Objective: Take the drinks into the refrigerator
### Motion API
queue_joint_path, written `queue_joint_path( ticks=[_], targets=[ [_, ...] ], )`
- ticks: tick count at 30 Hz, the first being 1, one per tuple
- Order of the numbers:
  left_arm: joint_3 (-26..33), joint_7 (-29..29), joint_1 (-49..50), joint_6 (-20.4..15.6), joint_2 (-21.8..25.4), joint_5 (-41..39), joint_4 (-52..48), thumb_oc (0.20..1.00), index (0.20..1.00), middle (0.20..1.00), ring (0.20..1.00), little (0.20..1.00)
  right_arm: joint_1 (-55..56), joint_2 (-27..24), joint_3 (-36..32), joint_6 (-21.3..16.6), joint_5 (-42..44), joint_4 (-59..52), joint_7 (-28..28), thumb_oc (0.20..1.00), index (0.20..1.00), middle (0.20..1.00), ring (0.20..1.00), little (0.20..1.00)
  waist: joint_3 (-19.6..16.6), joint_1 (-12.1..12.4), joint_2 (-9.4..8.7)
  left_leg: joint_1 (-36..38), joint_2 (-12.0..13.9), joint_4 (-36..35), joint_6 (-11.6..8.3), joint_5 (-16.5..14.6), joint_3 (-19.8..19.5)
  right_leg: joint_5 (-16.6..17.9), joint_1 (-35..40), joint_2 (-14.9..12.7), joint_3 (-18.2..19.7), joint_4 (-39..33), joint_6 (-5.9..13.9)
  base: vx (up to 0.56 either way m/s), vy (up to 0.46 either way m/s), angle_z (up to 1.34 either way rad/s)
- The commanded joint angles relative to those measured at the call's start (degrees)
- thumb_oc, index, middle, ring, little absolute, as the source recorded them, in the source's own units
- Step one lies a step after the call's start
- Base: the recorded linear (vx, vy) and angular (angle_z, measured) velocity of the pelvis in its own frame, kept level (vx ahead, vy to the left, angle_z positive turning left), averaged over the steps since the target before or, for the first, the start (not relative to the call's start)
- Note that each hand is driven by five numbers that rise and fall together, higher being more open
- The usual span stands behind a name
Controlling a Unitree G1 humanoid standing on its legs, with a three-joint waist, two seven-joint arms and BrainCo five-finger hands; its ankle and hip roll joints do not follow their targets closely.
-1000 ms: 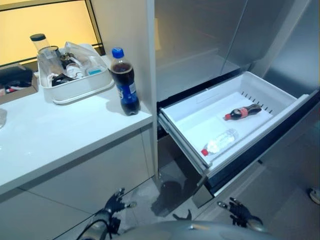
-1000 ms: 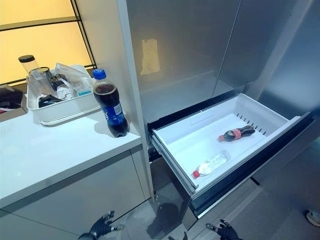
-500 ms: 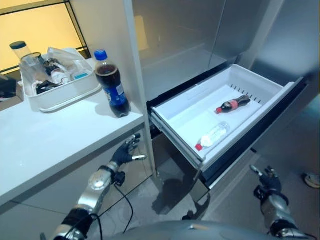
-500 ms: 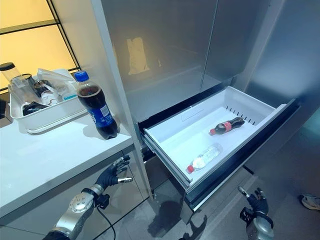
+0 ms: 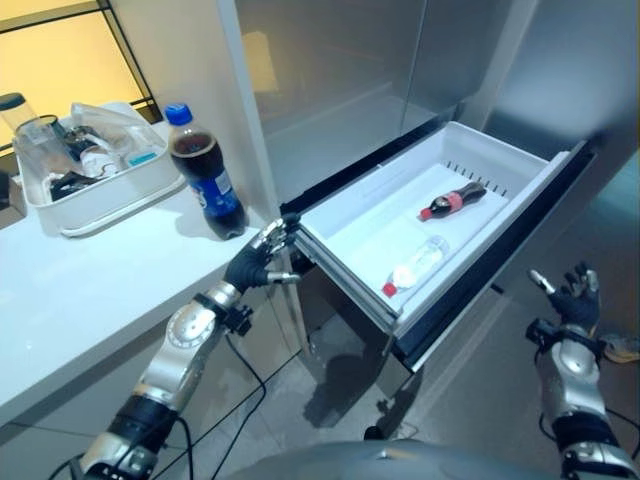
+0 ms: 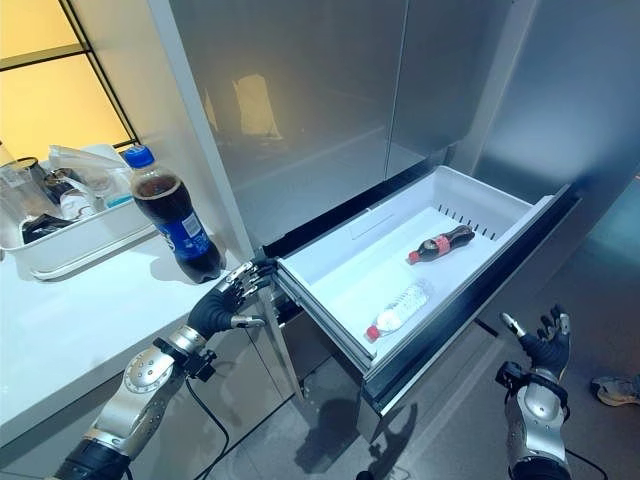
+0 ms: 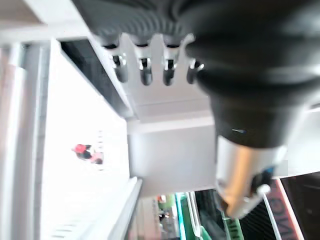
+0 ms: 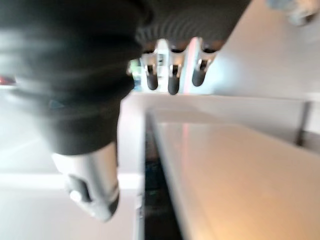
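A large cola bottle [image 5: 205, 172] with a blue cap and label stands upright on the white counter [image 5: 80, 290], near its right edge. The refrigerator's white drawer [image 5: 345, 205] is pulled out; a small cola bottle [image 5: 455, 200] and a clear water bottle [image 5: 415, 265] with a red cap lie inside. My left hand [image 5: 258, 262] is open just below the counter's edge, beside the drawer's near corner and under the large bottle. In the left wrist view its fingers [image 7: 145, 70] are straight. My right hand [image 5: 572, 300] is open, low and right of the drawer's front, holding nothing.
A white tub [image 5: 95, 190] full of clutter sits on the counter left of the large bottle. Steel refrigerator doors [image 5: 340, 60] stand shut above the drawer. The drawer's dark front panel [image 5: 500, 260] juts into the floor space. A shoe [image 6: 615, 388] shows at the far right.
Both arms have risen: the left hand came up from the floor level to the counter's edge by the drawer corner, the right hand rose beside the drawer front. The camera has also shifted.
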Motion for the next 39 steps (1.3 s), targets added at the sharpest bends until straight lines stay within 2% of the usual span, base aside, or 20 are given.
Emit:
queue_joint_path(
  ticks=[1,3,9,11,14,22,32,39],
  targets=[
    [2.3,-1.5,-3.7,-3.3,1.0,-4.1,-2.2,1.0,1.0,1.0,1.0,1.0,-4.2,-2.7,-3.5,-4.1,-4.5,-4.1,-1.0,1.0,1.0,1.0,1.0,1.0,-1.5,0.2,-1.56,-0.8,-0.4,0.3,0.4,-3.6,-2.6,-0.1,-0.1,-4.5,0.1,3.3,6.94,0.0,0.0,0.0],
    [4.9,-2.6,-2.9,-3.5,0.6,-6.6,-5.6,1.0,1.0,1.0,1.0,1.0,-3.5,-3.7,-4.5,-4.1,-9.7,-10.5,-1.2,1.0,1.0,1.0,1.0,1.0,-1.5,0.4,-1.71,-0.7,-0.4,0.3,0.46,-3.7,-2.6,-0.2,0.0,-4.4,0.0,3.2,6.84,0.01,0.0,-0.02],
    [9.6,-3.8,-0.5,-4.1,0.2,-8.4,-10.5,1.0,1.0,1.0,1.0,1.0,-2.7,-4.9,-5.2,-4.5,-15.0,-20.3,1.2,1.0,1.0,1.0,1.0,1.0,-1.4,0.7,-2.03,-0.6,-0.3,0.3,0.44,-3.7,-2.7,-0.2,0.1,-4.2,0.0,3.0,6.71,0.0,-0.003,-0.01],
    [12.4,-4.3,1.0,-4.8,0.1,-8.8,-12.3,1.0,1.0,1.0,1.0,1.0,-2.6,-5.6,-5.1,-5.3,-15.6,-26.7,4.5,1.0,1.0,1.0,1.0,1.0,-1.3,1.0,-2.28,-0.7,-0.3,0.3,0.43,-3.6,-2.7,-0.1,0.1,-4.2,0.0,3.0,6.64,0.0,0.0,0.0],
    [15.7,-4.4,2.9,-5.3,-0.5,-9.3,-13.2,1.0,1.0,1.0,1.0,1.0,-2.3,-5.6,-4.4,-5.9,-12.8,-31.3,9.1,1.0,1.0,1.0,1.0,1.0,-1.2,1.3,-2.59,-0.9,-0.2,0.3,0.39,-3.5,-2.8,-0.1,-0.1,-4.2,-0.1,2.9,6.54,0.0,0.0,0.0],
    [22.2,-4.6,7.8,-7.0,-2.7,-11.2,-12.0,1.0,1.0,1.0,1.0,1.0,-2.7,-4.3,-3.2,-7.7,-5.2,-38.9,16.8,1.0,1.0,1.0,1.0,1.0,-0.9,2.5,-3.31,-1.3,-0.3,0.3,0.41,-3.2,-3.1,0.1,-0.3,-4.1,-0.6,2.9,6.42,0.0,0.0,0.0],
    [24.8,-4.7,10.5,-7.6,-2.7,-11.1,-9.1,1.0,1.0,1.0,1.0,1.0,-4.0,-3.7,-0.7,-7.6,-1.8,-40.5,20.2,1.0,1.0,1.0,1.0,1.0,-0.5,3.4,-3.66,-1.8,-0.3,0.3,0.31,-2.8,-3.5,0.2,-0.5,-4.2,-1.2,3.0,6.31,0.0,0.001,0.0],
    [27.0,-3.5,14.6,-7.2,-3.9,-9.7,-2.1,1.0,1.0,1.0,1.0,1.0,-5.3,-3.6,0.2,-7.2,-0.2,-40.6,21.3,1.0,1.0,1.0,1.0,1.0,-0.1,4.3,-3.5,-2.0,-0.3,0.3,0.33,-2.5,-3.8,0.3,-0.5,-4.2,-1.7,2.8,6.19,0.0,0.0,0.0]
  ],
)
